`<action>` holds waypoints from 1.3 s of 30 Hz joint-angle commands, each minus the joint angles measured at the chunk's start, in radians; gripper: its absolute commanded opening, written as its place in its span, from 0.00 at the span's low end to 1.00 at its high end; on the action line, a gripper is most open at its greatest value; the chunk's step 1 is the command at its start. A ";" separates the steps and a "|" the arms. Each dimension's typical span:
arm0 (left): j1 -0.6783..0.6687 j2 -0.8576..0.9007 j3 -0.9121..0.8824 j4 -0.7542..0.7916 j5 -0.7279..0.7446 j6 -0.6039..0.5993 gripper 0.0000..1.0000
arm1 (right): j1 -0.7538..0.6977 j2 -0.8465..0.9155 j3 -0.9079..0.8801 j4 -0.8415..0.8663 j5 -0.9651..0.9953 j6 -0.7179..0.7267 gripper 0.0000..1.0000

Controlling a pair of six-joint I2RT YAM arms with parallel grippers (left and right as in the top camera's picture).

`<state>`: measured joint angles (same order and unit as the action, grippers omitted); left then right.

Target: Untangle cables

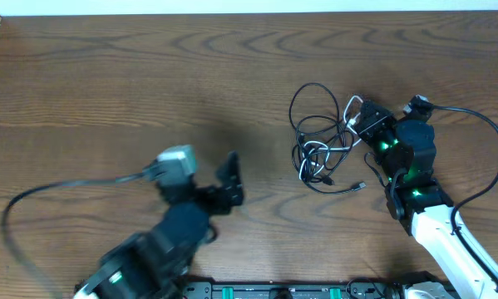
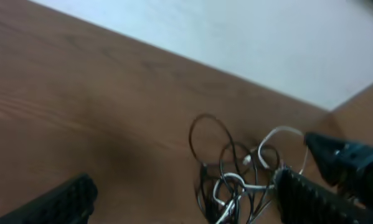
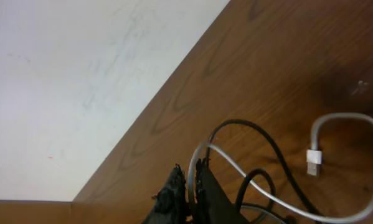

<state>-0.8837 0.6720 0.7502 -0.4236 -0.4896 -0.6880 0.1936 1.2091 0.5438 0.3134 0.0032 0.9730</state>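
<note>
The small knot of thin black and white cords (image 1: 322, 151) lies on the brown wooden desk (image 1: 107, 83), the right jaws pinch its white cord (image 3: 351, 116), the left jaws are spread wide nearby, so I'd pull slow and gentle.

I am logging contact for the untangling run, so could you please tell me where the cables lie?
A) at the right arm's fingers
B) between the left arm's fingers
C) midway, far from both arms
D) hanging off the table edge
A: the cables bunch right at the right fingers, which are closed with a white one at their tips, while the open left fingers stand well clear of the bundle.
</note>
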 commanded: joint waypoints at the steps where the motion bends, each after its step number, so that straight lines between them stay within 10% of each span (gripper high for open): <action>1: 0.003 0.127 -0.010 0.062 0.091 -0.006 0.93 | -0.002 0.003 0.013 0.000 -0.016 0.022 0.06; 22: -0.008 0.838 -0.010 0.489 0.398 -0.098 0.82 | -0.002 0.003 0.013 0.000 -0.017 0.025 0.13; 39: -0.052 1.026 -0.010 0.671 0.272 -0.024 0.81 | -0.002 0.003 0.013 0.000 -0.021 0.026 0.16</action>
<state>-0.9333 1.6482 0.7448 0.2195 -0.1867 -0.7284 0.1936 1.2091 0.5438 0.3126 -0.0124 0.9920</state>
